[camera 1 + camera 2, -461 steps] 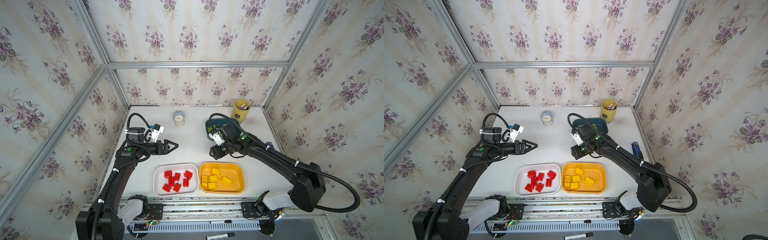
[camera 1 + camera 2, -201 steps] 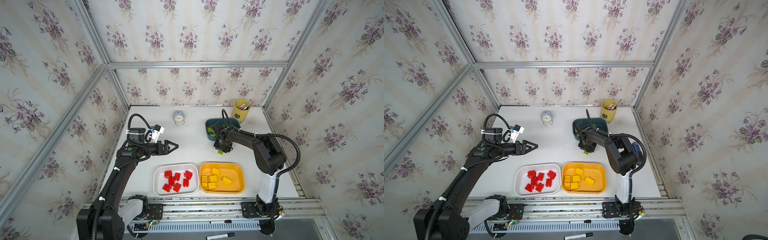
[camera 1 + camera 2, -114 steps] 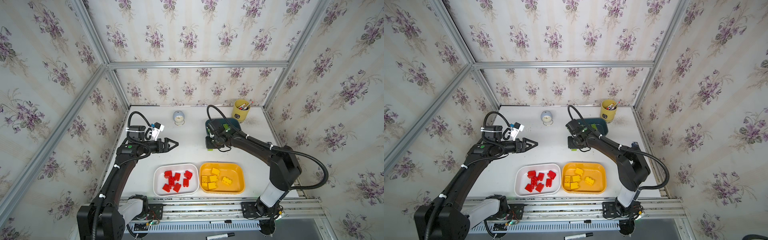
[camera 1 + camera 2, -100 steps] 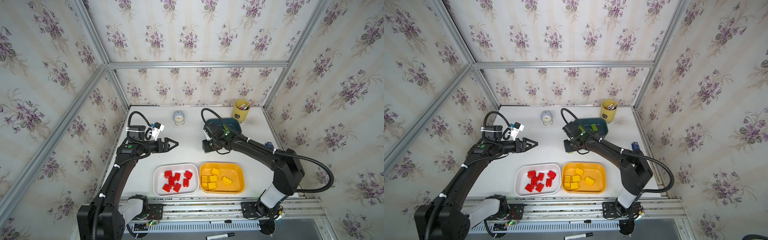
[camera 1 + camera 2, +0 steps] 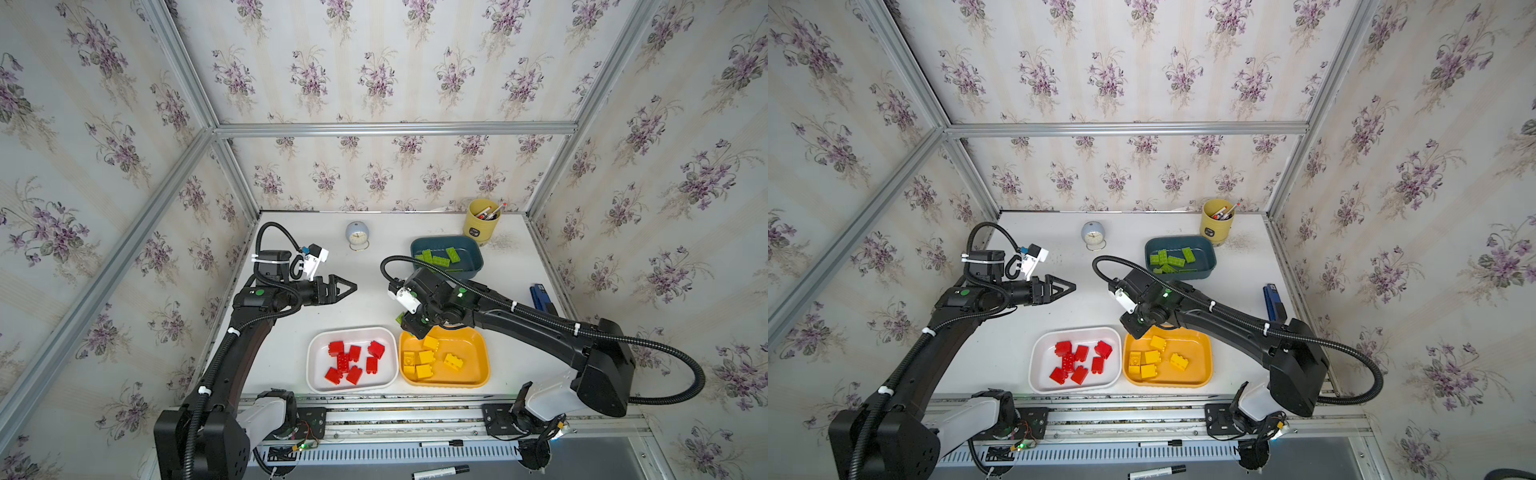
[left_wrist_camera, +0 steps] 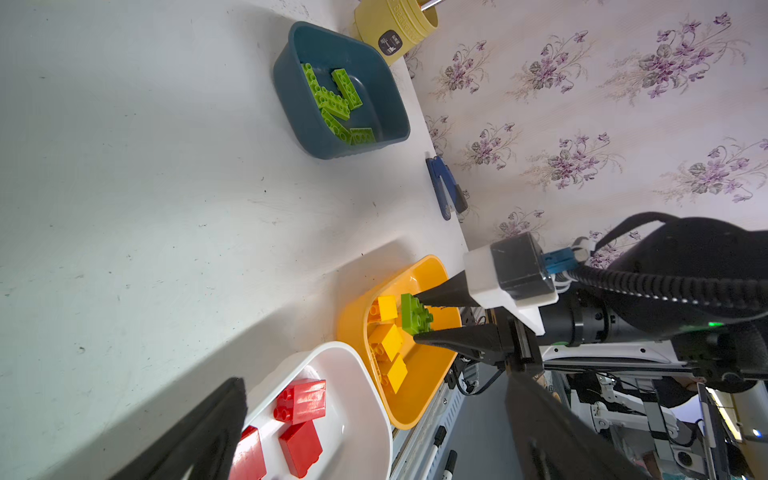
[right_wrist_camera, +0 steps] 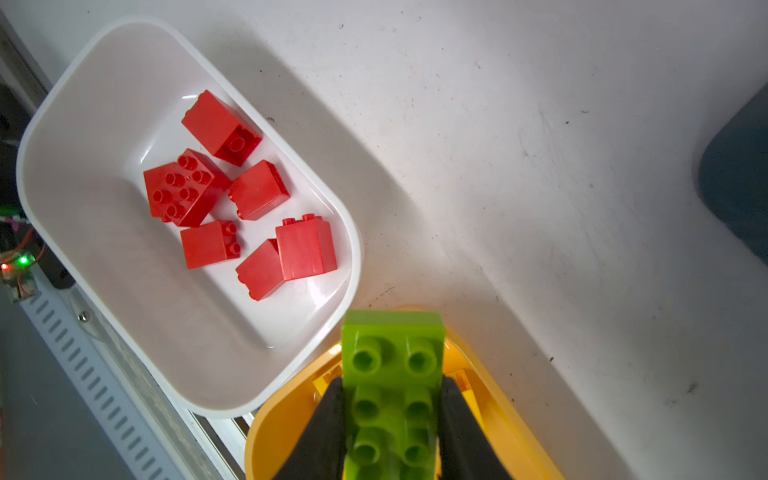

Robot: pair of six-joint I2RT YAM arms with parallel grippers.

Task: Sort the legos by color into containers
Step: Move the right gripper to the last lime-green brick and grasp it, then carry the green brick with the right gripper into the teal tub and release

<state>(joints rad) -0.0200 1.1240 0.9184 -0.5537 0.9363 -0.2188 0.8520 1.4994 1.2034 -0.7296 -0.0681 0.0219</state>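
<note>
In both top views my right hand (image 5: 409,326) hung over the orange tray (image 5: 473,357), at the back corner closest to the white tray (image 5: 309,361), and a bit of the green brick (image 5: 400,319) peeked out beside it. My left hand (image 5: 349,287) hovered over the bare counter (image 5: 374,270), well apart from every tray, holding nothing. The other green bricks (image 5: 436,259) lay in the blue tray (image 5: 480,259) at the back, so I judged that was where mine belonged. In the left wrist view my left fingers (image 6: 199,428) stood wide apart, and my right hand pinched the green brick by its two long sides. In the right wrist view the brick sat between my right fingers (image 7: 328,419) with its bumps facing the camera and one end poking out past the tips. It looked small, light and hard, with smooth shiny sides that might slip. So I thought a snug squeeze on the flat sides was best, not on the bumps.
</note>
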